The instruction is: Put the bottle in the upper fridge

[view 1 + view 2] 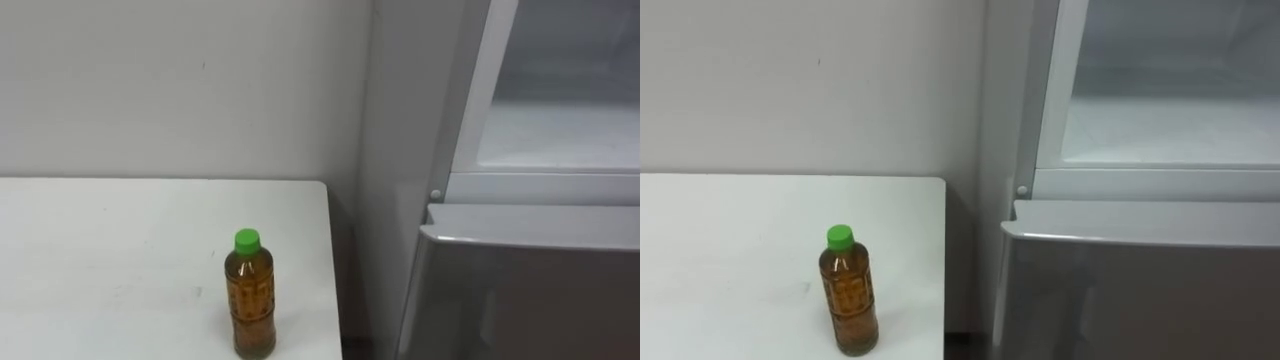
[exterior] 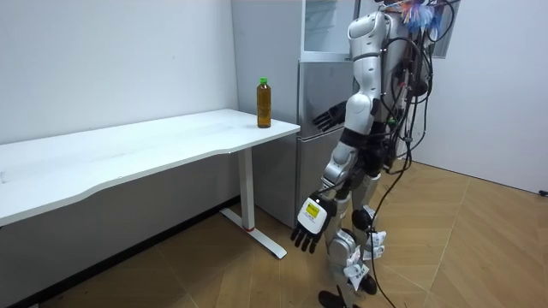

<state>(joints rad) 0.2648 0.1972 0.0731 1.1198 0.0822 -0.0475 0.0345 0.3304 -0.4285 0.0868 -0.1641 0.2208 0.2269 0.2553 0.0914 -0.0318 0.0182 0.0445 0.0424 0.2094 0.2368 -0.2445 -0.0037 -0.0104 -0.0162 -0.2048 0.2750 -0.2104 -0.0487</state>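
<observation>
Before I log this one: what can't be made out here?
- Upper fridge inside: cut off by the eye views' top and right edges; partly behind the robot in the room view.
- Whether it stands open or has a clear front: cannot tell.
- Bottle: print too small to read in any view.

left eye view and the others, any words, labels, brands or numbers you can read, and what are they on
None can be read.
bottle: its label carries print, too blurred to read.
left hand: the tag on its back, seen in the room view, is too small to read.
fridge, table, wall: no text on them.
</observation>
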